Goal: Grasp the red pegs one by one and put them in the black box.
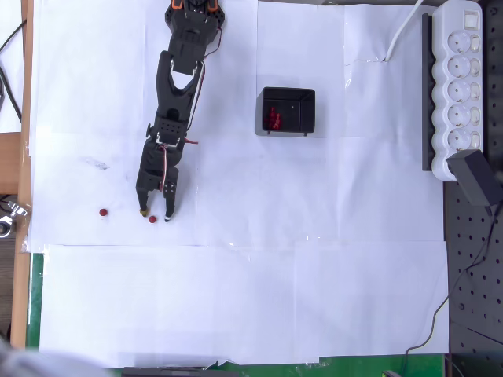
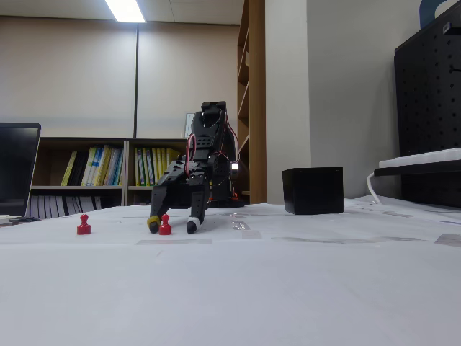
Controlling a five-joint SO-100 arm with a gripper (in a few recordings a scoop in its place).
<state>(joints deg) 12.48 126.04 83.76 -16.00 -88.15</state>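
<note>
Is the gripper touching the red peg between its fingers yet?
Cannot tell. In both views the gripper straddles the red peg, jaws open; the fixed view hints at gaps, not plainly.

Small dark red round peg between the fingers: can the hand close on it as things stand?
Probably yes. The hand is open and down at the paper, its fingertips either side of the small dark red round peg, with nothing between them. The other red peg lies apart.
</note>
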